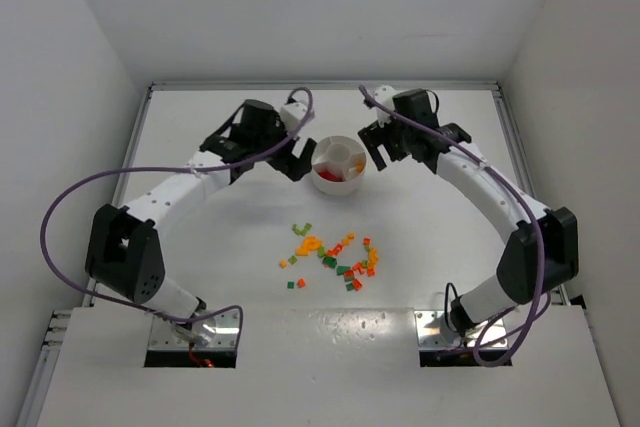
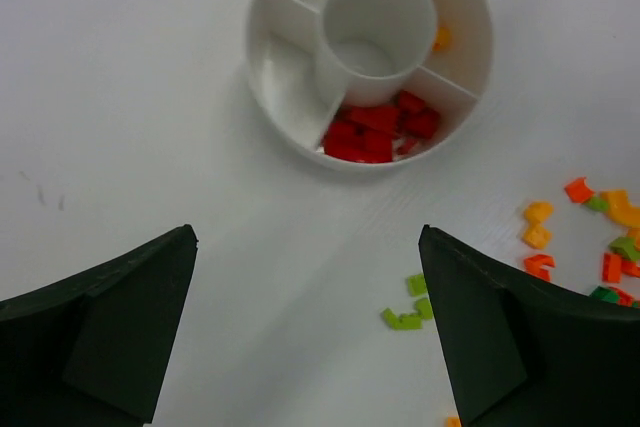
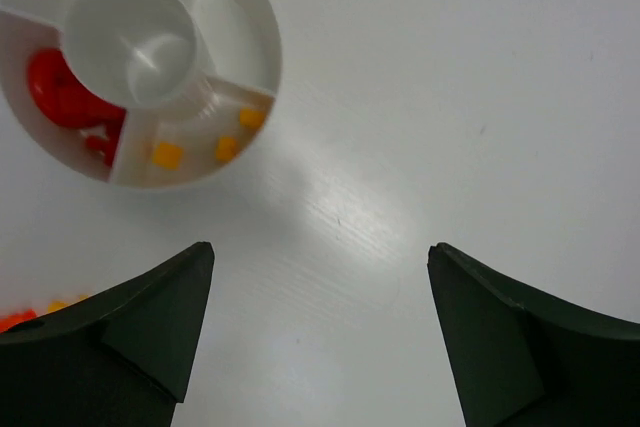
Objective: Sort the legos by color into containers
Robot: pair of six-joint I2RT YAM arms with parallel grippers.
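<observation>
The round white dish [image 1: 322,183] stands mid-table between both arms. One wedge holds several red bricks [image 2: 378,131]; another holds three yellow-orange bricks [image 3: 167,155]. The dish also shows in the left wrist view [image 2: 285,97] and the right wrist view [image 3: 262,22]. Loose red, orange, yellow and green bricks [image 1: 335,252] lie scattered in front of the dish. My left gripper [image 1: 297,162] is open and empty, just left of the dish. My right gripper [image 1: 383,150] is open and empty, just right of it. Green bricks [image 2: 408,312] lie near the left gripper's right finger.
Raised rails run along the table's back [image 1: 320,85] and sides. White walls enclose the cell. Purple cables loop off both arms. A lighter panel [image 1: 320,367] covers the near edge around the arm bases.
</observation>
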